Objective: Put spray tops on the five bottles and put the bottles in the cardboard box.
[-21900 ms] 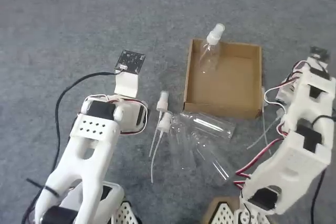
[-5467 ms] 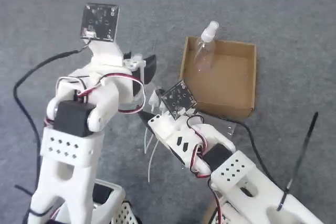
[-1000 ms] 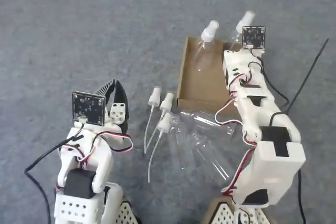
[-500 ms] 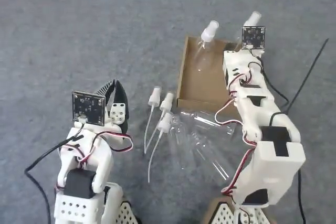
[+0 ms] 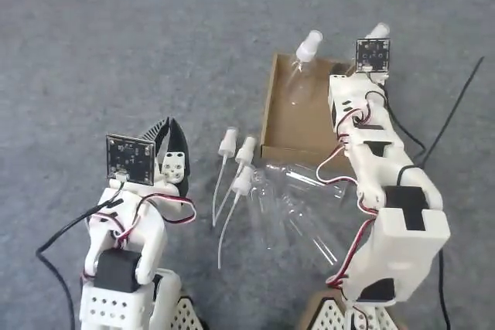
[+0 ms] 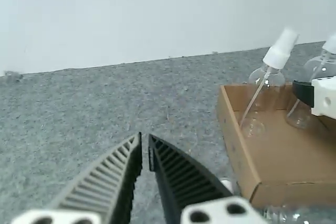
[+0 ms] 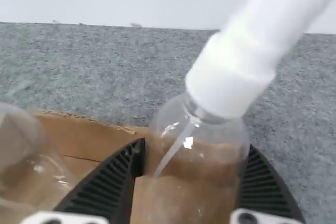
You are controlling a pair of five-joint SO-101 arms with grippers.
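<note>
The box [image 5: 311,127] holds one capped bottle [image 5: 298,79]; our right gripper [image 7: 194,153] pinches a second bottle [image 7: 210,124] at its far corner; we judge three bare bottles [image 5: 298,206] and three tops [image 5: 240,164] beside it are left; our left gripper [image 6: 145,150] is nearly pressed together, empty.

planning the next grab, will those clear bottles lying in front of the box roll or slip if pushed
The bottles lie on their sides and look round, so a push would probably roll them, though the carpet may slow that. They look empty and thin-walled, so likely light and easily shoved. Their glossy walls could be slippery.
</note>
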